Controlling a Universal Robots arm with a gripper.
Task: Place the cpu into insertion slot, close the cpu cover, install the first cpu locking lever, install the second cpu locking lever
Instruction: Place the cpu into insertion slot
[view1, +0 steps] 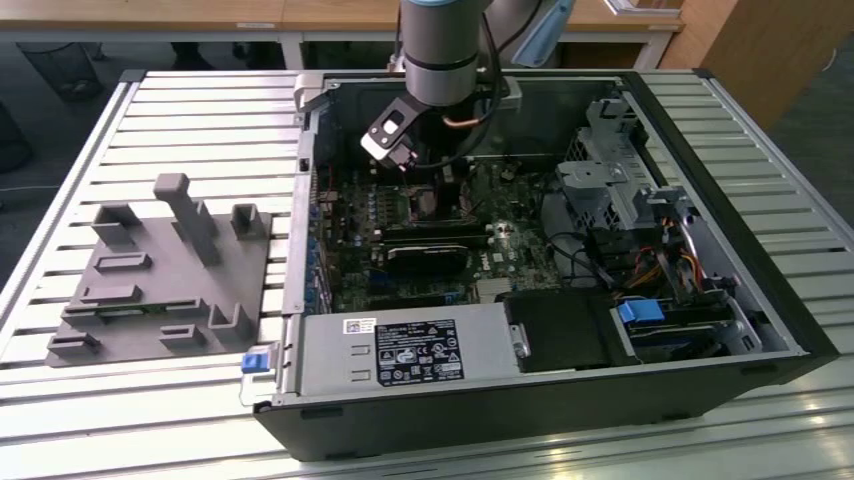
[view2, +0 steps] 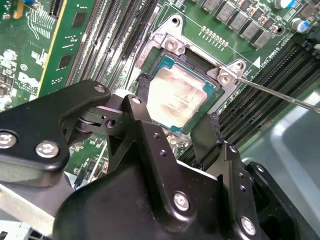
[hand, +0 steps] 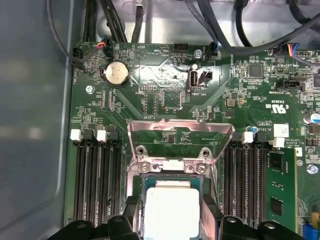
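Cpu (view2: 175, 97), dull smudged silver top, in insertion slot (view2: 167, 47), jaws clamped on it

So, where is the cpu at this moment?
In the second wrist view the cpu lies in the insertion slot, right at the pincer, with long black memory slots on both sides.

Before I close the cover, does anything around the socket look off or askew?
Nothing is askew: the cpu appears to lie flat and square in the insertion slot, and the cpu cover stands swung open. The one oddity is blotchy, smeared residue on the cpu's metal top.
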